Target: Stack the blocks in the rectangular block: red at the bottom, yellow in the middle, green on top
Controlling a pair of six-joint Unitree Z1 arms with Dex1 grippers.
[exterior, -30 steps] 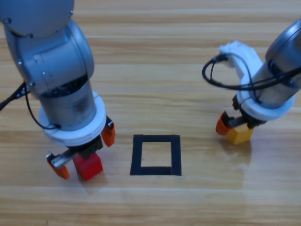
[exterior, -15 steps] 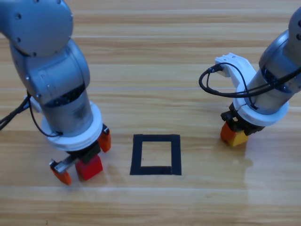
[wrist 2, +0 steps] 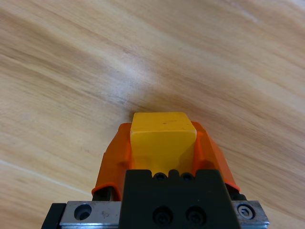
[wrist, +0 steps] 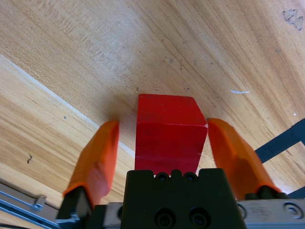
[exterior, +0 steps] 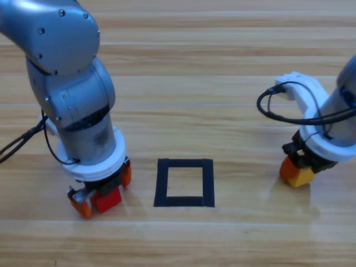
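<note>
The high view looks steeply down on the wooden bench (exterior: 222, 83) from above, with the arms entering from the top left and the right edge and the tape square (exterior: 184, 183) near the middle. The left wrist view looks along its own jaws, close to the bench, at the red cube (wrist: 169, 131) (a corner of black tape shows at its right edge). The right wrist view faces the bench equally close, sharing only the yellow cube (wrist 2: 163, 138) with the overhead camera.
</note>
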